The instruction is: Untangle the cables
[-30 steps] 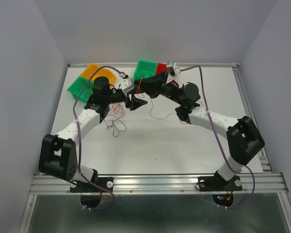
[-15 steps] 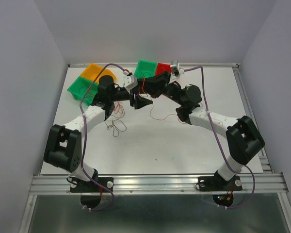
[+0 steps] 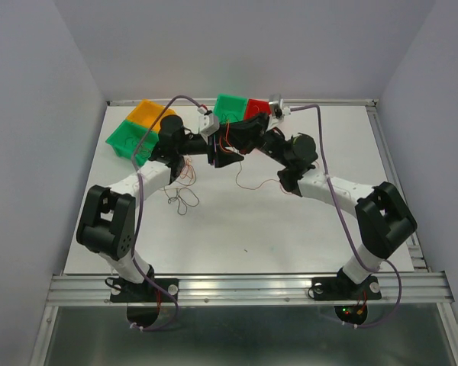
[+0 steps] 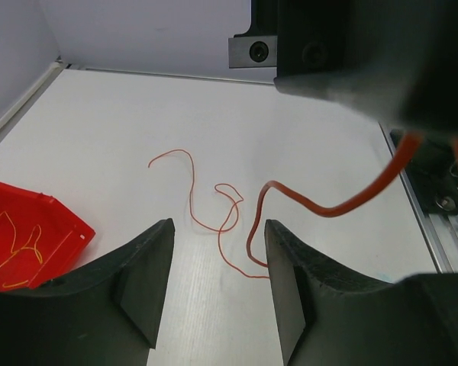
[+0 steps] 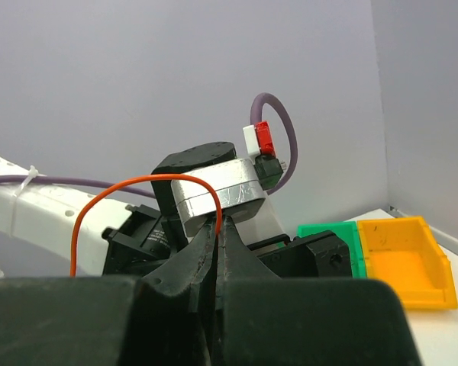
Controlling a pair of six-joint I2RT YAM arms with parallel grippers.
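- The right tool [image 5: 217, 229] is pinched closed on an orange cable [image 5: 137, 181], holding it above the desk [image 3: 290, 229] near the far centre. The cable's tail droops and curls beside a thin red cable [image 4: 191, 191] lying flat.
- The left tool [image 4: 216, 244] gapes wide and holds nothing, aimed at those curls.
- Dark cables [image 3: 185, 200] lie loose, nearer and to the left.
- Step, by my judgement: parting the lifted orange strand from the red one.
- Next move: the left tool closes on the hanging orange strand while the right draws away gently.

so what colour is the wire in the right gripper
Orange wire, pinched by the right gripper; clearest in right wrist view.
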